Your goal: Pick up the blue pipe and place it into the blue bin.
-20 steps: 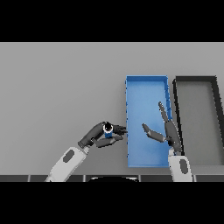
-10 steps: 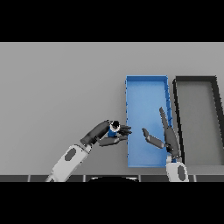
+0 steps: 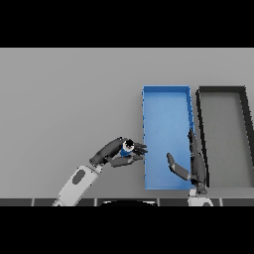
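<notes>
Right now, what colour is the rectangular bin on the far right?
Black, beside the blue bin; head view.

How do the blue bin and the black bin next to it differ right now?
The blue bin is bright blue inside and out; the black bin has dark walls and a grey floor. The blue bin sits nearer the left hand, which holds the blue pipe just beside its left wall; the black bin lies farther right. The open right hand hovers over the blue bin's near right corner. Both are long, open-topped rectangles, side by side, with nothing inside.

Left hand [image 3: 115, 153] carried blue pipe [image 3: 127, 147] nearer blue bin [image 3: 166, 90]
</notes>
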Controlling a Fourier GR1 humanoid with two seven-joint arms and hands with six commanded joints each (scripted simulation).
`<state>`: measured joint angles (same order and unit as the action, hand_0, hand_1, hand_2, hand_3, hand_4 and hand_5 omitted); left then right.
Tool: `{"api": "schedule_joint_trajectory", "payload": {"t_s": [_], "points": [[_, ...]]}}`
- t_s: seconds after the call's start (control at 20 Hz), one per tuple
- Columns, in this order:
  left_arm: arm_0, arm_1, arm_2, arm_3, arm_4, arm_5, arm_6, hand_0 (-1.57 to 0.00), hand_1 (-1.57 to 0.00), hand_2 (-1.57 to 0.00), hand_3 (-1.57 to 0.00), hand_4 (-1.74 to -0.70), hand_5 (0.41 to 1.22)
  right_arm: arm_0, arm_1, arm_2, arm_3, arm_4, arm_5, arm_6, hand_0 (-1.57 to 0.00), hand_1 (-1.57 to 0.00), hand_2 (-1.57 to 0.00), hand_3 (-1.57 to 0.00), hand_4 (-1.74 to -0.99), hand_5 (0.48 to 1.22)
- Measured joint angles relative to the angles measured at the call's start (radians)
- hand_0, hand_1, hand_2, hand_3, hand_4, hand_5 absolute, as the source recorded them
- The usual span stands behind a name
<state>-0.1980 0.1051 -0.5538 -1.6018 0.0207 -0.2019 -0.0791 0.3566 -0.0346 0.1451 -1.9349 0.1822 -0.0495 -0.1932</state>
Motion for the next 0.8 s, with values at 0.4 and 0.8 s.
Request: {"api": "schedule_joint_trajectory", "payload": {"t_s": [0.4,0.8], "points": [[-0.004,-0.02,0.018,-0.011,-0.024,-0.024,0.019,-1.57,-1.57,-1.57,-1.57,-1.47,1.221,-0.122,-0.176,0.072,-0.191,-0.083,0.213,0.315,0.0,0.0,0.0,0.0,-1.205,0.539],[-0.003,-0.037,0.029,-0.009,-0.058,-0.046,0.034,-1.57,-1.57,-1.57,-1.57,-1.47,1.221,-0.336,-0.194,0.174,-0.21,-0.11,0.333,0.505,0.0,0.0,0.0,0.0,-1.232,0.525]]}}
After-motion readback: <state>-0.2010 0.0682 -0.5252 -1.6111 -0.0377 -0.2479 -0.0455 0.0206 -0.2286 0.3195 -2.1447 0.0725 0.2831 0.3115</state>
